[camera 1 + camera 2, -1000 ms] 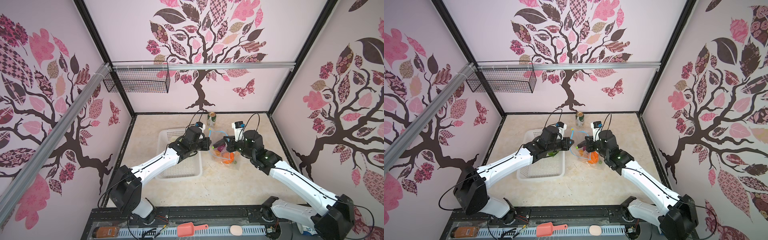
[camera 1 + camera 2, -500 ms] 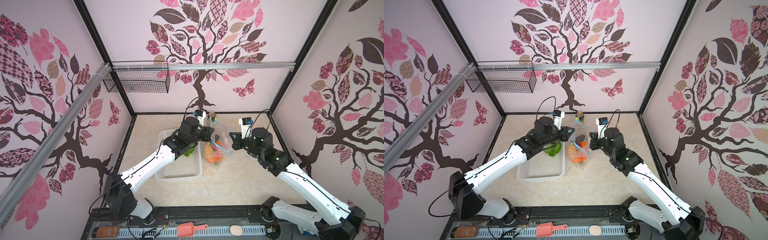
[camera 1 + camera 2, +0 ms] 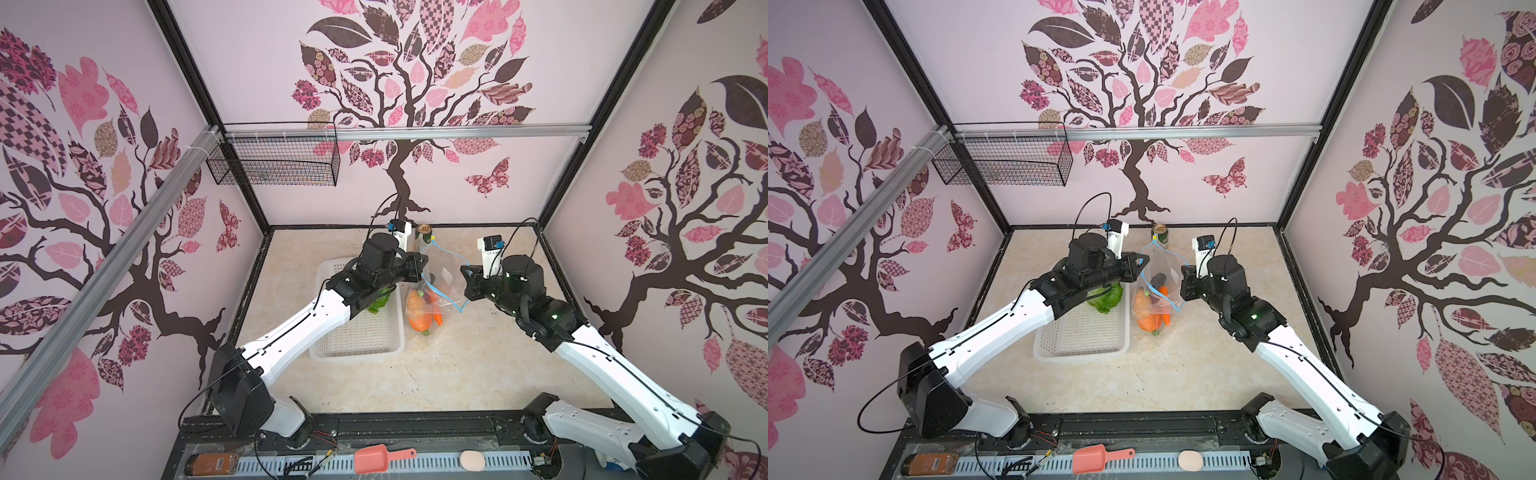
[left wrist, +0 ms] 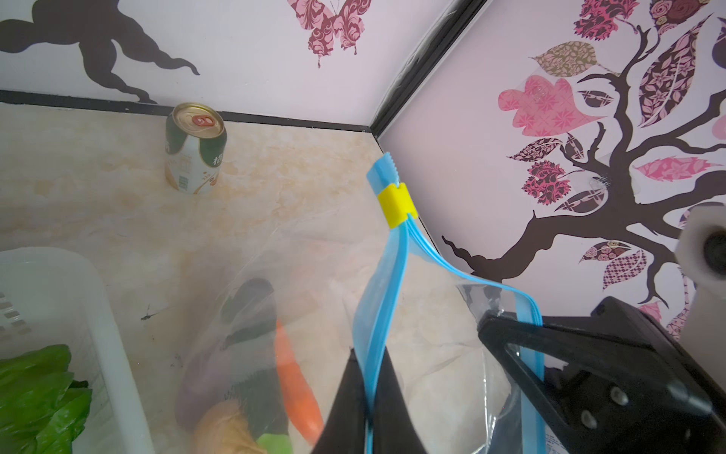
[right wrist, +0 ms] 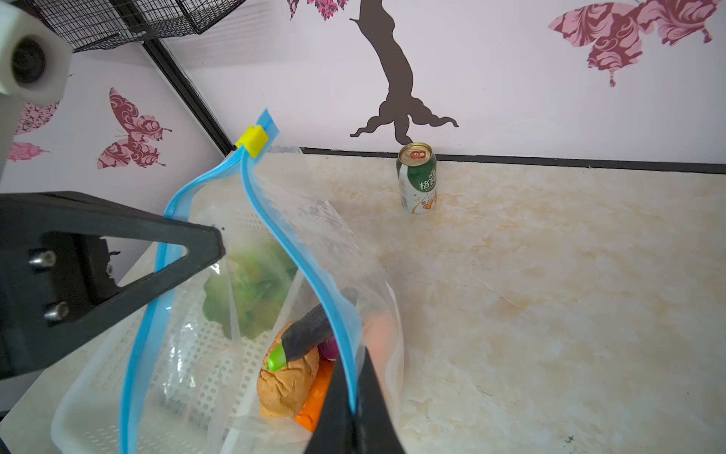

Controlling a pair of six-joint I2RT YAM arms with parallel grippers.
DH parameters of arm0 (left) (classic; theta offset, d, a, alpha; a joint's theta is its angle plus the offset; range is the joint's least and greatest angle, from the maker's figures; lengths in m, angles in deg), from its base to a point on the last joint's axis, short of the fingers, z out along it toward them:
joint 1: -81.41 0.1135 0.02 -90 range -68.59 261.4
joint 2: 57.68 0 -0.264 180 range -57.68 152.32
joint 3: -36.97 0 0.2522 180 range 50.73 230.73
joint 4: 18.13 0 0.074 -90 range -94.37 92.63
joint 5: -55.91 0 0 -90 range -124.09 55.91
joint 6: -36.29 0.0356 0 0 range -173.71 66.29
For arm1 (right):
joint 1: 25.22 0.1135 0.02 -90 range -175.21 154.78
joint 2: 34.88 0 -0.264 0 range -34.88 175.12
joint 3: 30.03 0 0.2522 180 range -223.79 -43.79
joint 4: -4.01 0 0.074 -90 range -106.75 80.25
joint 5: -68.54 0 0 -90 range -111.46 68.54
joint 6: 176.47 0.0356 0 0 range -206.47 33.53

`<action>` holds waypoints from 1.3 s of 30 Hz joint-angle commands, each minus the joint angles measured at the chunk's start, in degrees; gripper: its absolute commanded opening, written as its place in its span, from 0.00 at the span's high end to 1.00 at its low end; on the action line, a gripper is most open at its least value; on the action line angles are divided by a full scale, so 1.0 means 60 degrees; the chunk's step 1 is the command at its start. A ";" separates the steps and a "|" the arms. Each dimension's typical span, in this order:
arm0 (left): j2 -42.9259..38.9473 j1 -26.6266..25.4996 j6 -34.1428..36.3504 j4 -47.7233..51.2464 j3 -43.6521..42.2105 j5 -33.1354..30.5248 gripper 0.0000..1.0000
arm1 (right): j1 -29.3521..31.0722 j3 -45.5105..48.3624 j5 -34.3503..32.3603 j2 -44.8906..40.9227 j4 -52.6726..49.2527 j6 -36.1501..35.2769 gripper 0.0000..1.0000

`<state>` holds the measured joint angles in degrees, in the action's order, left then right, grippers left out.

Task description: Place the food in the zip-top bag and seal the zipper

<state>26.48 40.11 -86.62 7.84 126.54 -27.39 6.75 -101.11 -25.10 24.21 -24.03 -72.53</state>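
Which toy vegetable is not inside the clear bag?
The green lettuce: it lies in the white basket, while the carrot and potato sit inside the zip-top bag.

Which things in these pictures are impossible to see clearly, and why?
- Green toy lettuce: in both top views, partly covered by the left arm.
- Purple toy onion: right wrist view, light-blue zipper strip and dark cucumber hide most.
- White rectangular label: top view, print too small.

clear zip-top bag (image 3: 437, 291) upright, mouth open, vegetables (image 3: 417, 312) inside
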 commanded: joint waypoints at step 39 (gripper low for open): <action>-0.0081 0.4585 -0.7065 0.1077 -0.3572 -0.1613 0.02 | 0.0034 0.0758 0.0373 0.0099 0.1765 -0.0253 1.00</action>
<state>24.03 67.54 -121.15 16.58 105.28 -36.83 6.75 -96.76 -21.91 26.44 -13.93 -73.30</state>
